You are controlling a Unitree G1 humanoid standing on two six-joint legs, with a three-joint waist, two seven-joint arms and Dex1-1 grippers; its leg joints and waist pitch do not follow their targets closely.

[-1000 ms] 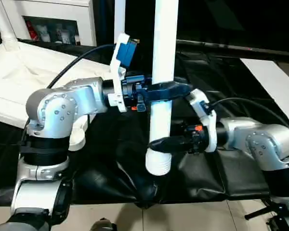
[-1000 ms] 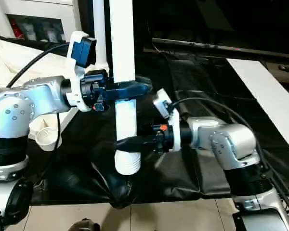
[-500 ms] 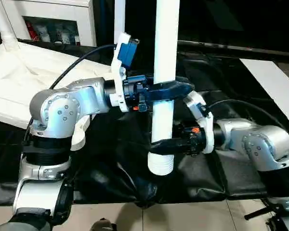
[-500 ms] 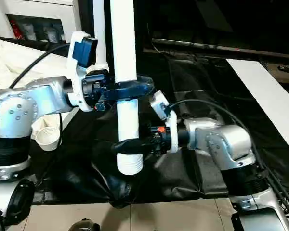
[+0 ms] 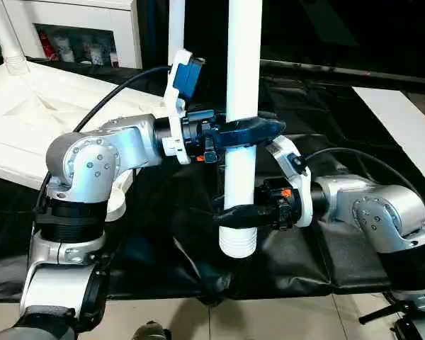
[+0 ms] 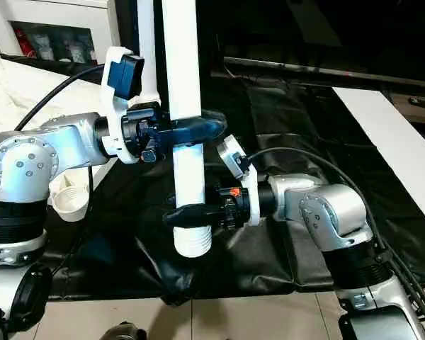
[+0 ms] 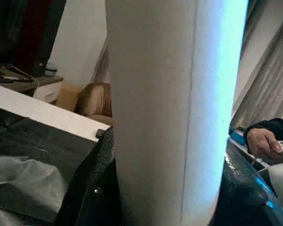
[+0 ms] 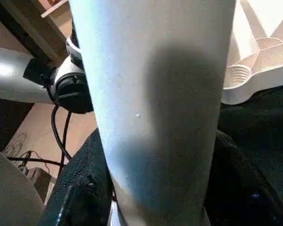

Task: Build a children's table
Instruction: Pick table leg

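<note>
Table leg [image 5: 241, 106] stands upright between my two grippers over the black sheet [image 5: 326, 248]. My left gripper [image 5: 249, 132] clamps it at mid-height; my right gripper [image 5: 235, 214] grips it below, just above the ribbed end. The tabletop [image 5: 28, 120] lies beyond my left arm.

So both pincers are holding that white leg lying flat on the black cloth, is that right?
Not quite. Both pincers do hold the white leg, but it stands upright, lifted above the black cloth. The left eye view shows the left pincer gripping it higher and the right pincer near its ribbed lower end.
</note>
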